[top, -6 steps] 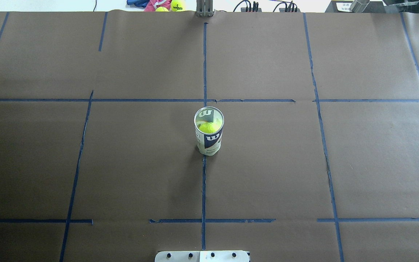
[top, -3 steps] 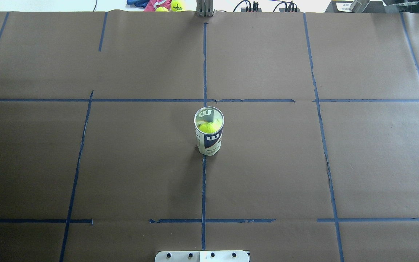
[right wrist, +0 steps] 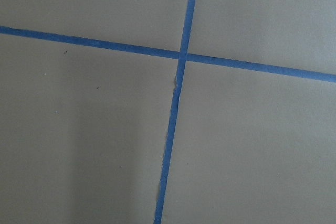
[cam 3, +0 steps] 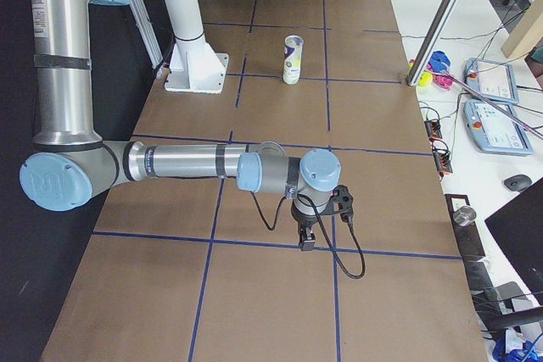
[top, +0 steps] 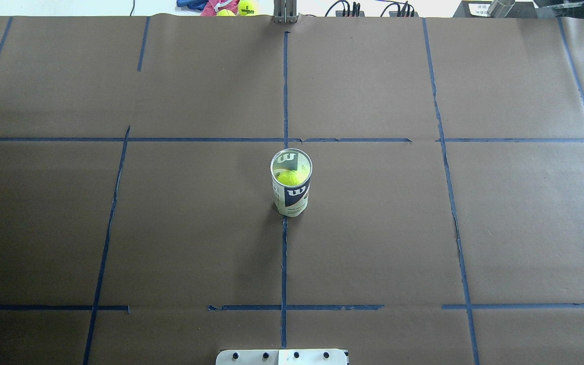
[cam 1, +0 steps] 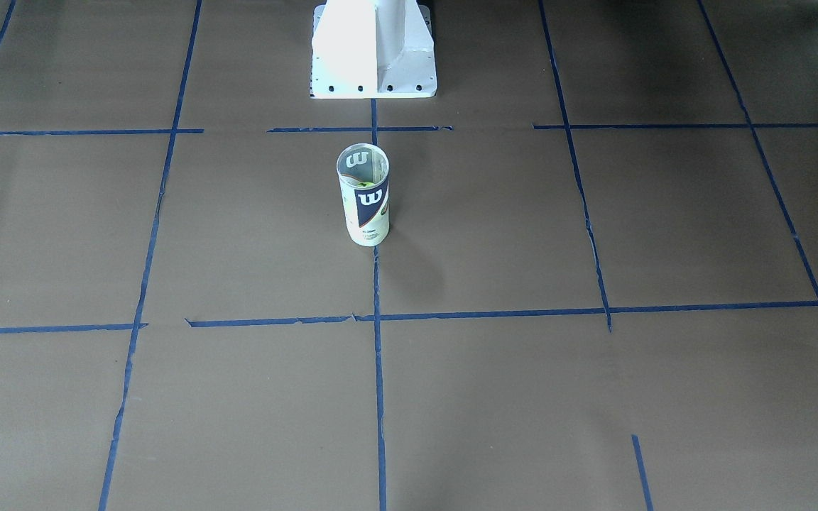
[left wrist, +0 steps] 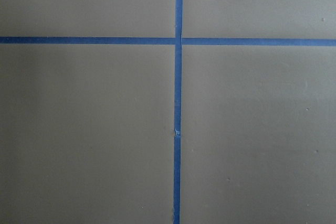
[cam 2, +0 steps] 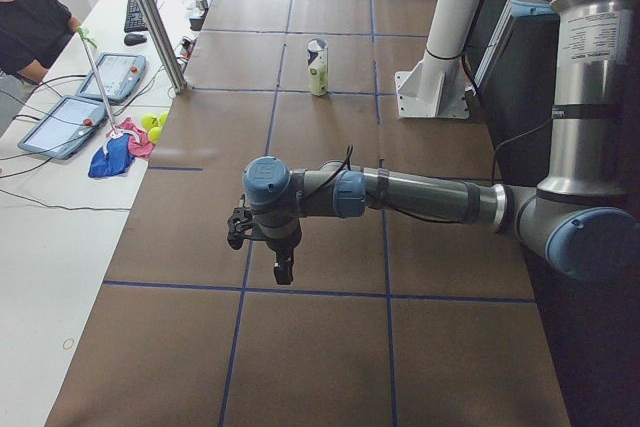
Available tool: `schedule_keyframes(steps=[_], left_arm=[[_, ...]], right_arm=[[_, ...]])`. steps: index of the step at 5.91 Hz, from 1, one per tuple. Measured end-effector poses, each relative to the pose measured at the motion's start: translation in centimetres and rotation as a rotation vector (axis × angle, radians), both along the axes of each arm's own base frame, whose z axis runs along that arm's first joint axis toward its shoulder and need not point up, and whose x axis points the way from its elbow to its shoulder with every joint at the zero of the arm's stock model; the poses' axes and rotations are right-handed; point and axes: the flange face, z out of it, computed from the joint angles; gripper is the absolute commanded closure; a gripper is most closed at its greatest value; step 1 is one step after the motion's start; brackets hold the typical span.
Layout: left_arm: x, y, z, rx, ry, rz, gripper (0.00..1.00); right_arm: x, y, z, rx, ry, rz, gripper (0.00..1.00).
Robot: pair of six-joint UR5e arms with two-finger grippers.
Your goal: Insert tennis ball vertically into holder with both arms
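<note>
The tennis ball (top: 292,177) sits inside the holder (top: 292,195), below its open rim, with its yellow-green top showing through the mouth. The holder stands upright near the middle of the table (top: 424,228), on the blue tape line (top: 284,263) that runs from the robot's edge to the far edge. Nothing touches the holder.

The left gripper (cam 2: 284,275) hangs pointing down over the table's left end, well apart from the holder, on the left arm (cam 2: 420,195), which stretches out level. The right gripper (cam 3: 307,242) hangs the same way over the right end, on the right arm (cam 3: 187,163). Both show only in the side views, so I cannot tell how far their jaws are parted, but both are empty.

The white pedestal base (cam 1: 373,50) stands at the robot's edge. Two spare balls (top: 246,7) lie just beyond the far edge.
</note>
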Motion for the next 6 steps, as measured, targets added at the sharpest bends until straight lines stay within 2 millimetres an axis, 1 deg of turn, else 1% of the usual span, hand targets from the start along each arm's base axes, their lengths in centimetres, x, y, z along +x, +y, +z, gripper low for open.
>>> schedule_keyframes(steps=[2, 6], left_arm=[[-0.05, 0.41, 0.09, 0.01, 0.002, 0.017, 0.0], [0.05, 0.2, -0.66, 0.026, 0.002, 0.02, 0.0]], right_arm=[[-0.18, -0.07, -0.06, 0.0, -0.001, -0.003, 0.0], [-0.35, -0.17, -1.02, 0.022, -0.011, -0.009, 0.0]])
